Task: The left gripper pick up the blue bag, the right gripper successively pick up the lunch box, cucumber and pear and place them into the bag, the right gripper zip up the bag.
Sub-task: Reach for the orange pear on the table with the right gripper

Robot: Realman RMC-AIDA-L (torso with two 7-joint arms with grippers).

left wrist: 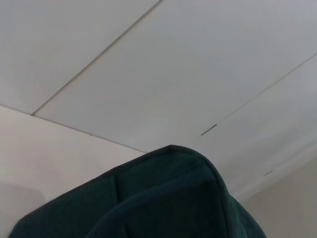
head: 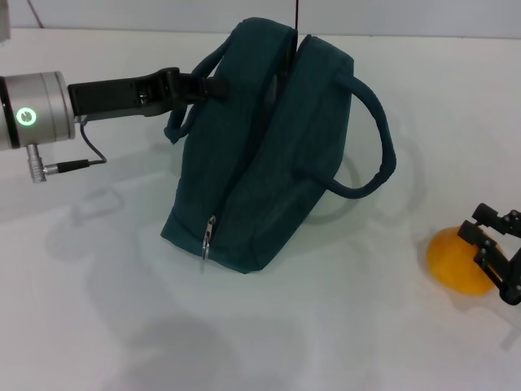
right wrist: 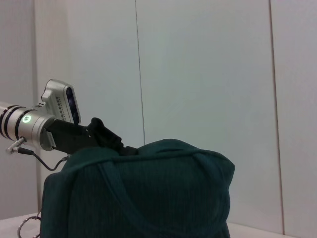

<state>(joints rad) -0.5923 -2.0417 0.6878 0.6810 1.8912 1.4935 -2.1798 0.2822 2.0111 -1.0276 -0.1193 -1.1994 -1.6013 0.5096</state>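
The blue bag [head: 269, 155] stands tilted on the white table, its zipper pull [head: 208, 236] hanging low at the front. My left gripper [head: 205, 86] reaches in from the left and is shut on the bag's upper edge by one handle. The bag also shows in the left wrist view [left wrist: 163, 198] and in the right wrist view [right wrist: 148, 198], where my left gripper [right wrist: 116, 144] shows too. The pear [head: 457, 259] lies on the table at the right. My right gripper [head: 487, 244] is open against the pear's right side. The lunch box and cucumber are out of view.
The bag's second handle [head: 376, 155] loops out to the right, between the bag and the pear. A cable [head: 73, 165] hangs from my left wrist. The white table [head: 326, 342] stretches in front of the bag.
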